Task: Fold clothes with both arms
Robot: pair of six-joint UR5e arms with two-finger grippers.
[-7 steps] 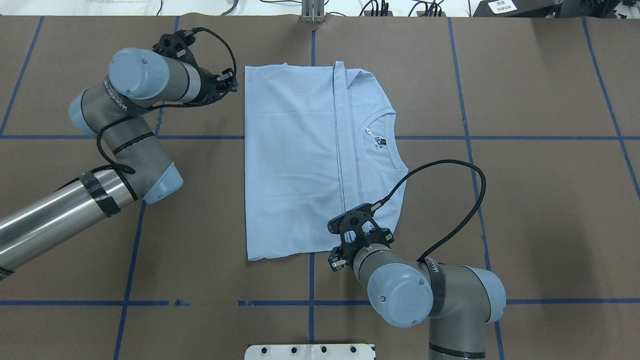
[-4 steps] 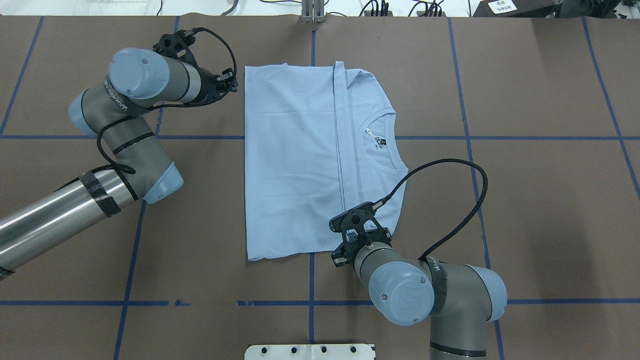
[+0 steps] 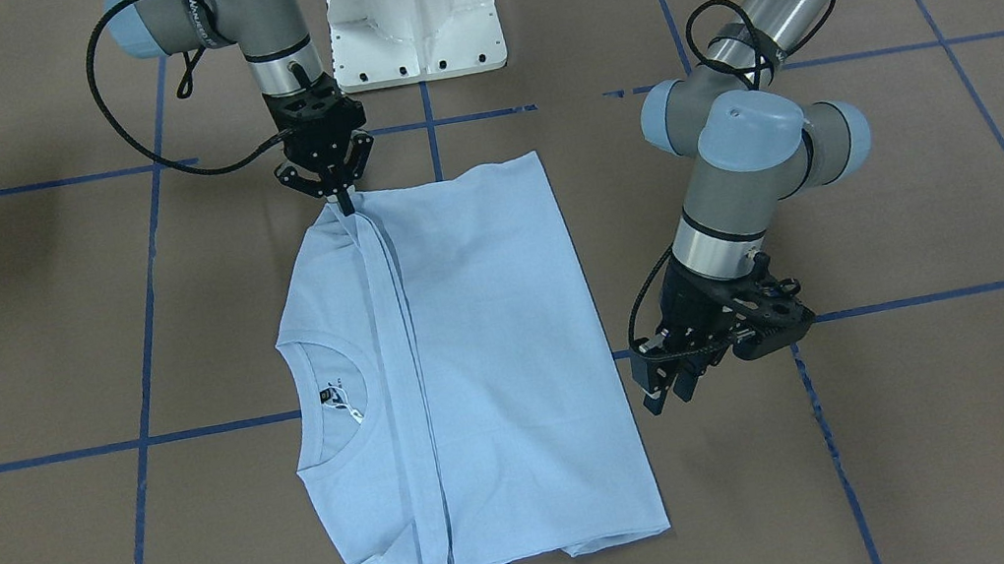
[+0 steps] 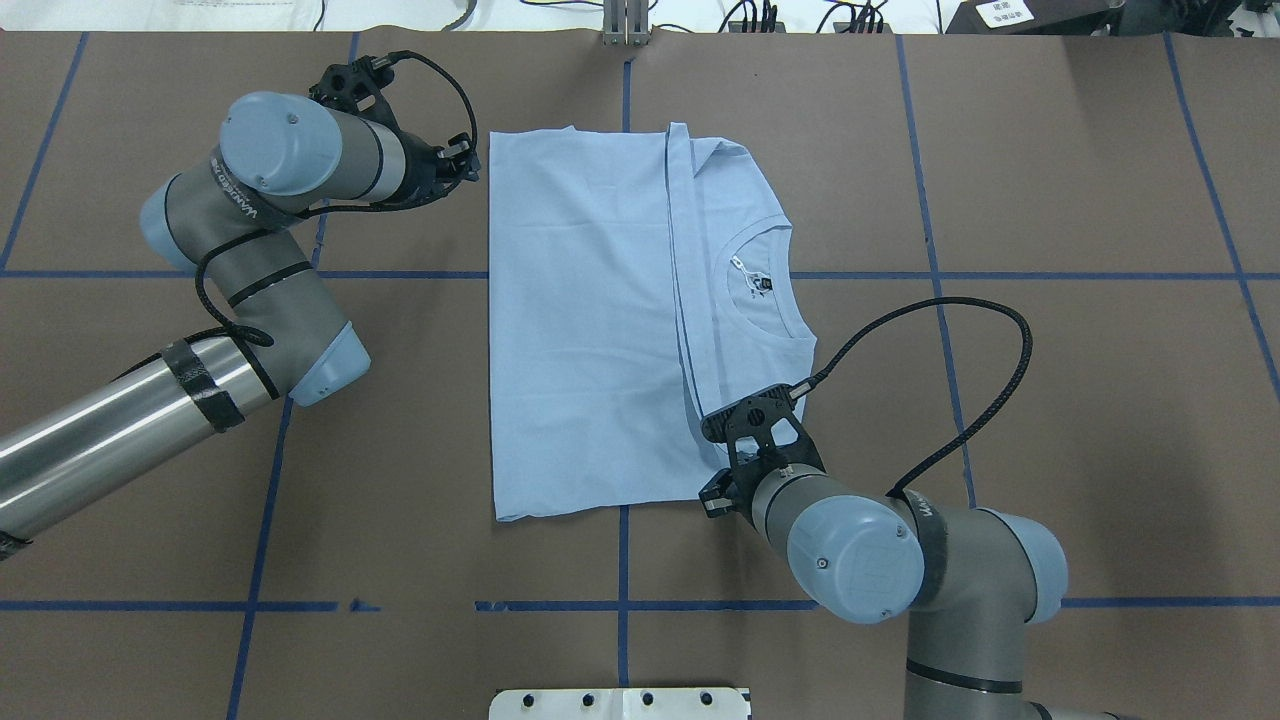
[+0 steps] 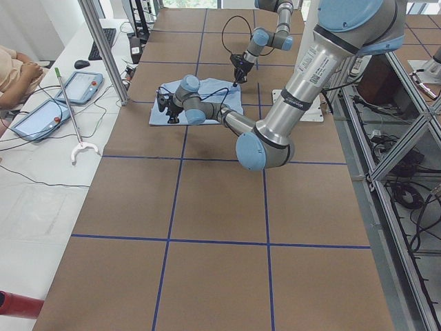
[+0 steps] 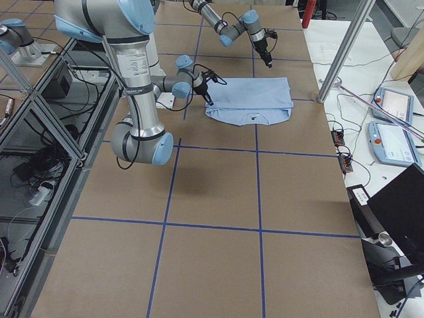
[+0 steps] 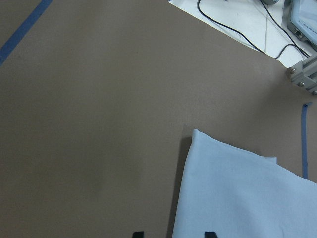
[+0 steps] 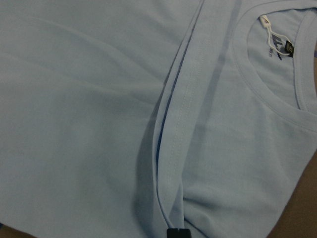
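The light blue T-shirt (image 3: 493,353) (image 4: 580,330) lies flat on the brown table, one side folded over lengthwise; its collar and dark neck label (image 4: 765,284) face up. My right gripper (image 3: 342,198) (image 8: 178,233) is shut on the folded edge at the shirt's corner nearest the robot; in the overhead view the wrist hides it. My left gripper (image 3: 668,393) (image 4: 468,160) hovers open just beside the far corner of the shirt's other side. In the left wrist view that corner (image 7: 237,198) lies well ahead of the two spread fingertips (image 7: 137,233).
The white pedestal base (image 3: 414,26) stands behind the shirt at the robot's side. Blue tape lines cross the brown table (image 4: 1100,400). Cables and a metal post (image 4: 625,25) line the far edge. A person (image 5: 17,72) and tablets sit beyond it.
My right wrist has shifted to the right and slightly forward, dragging the shirt's near folded edge with it. The left gripper crept a little closer to the far corner.
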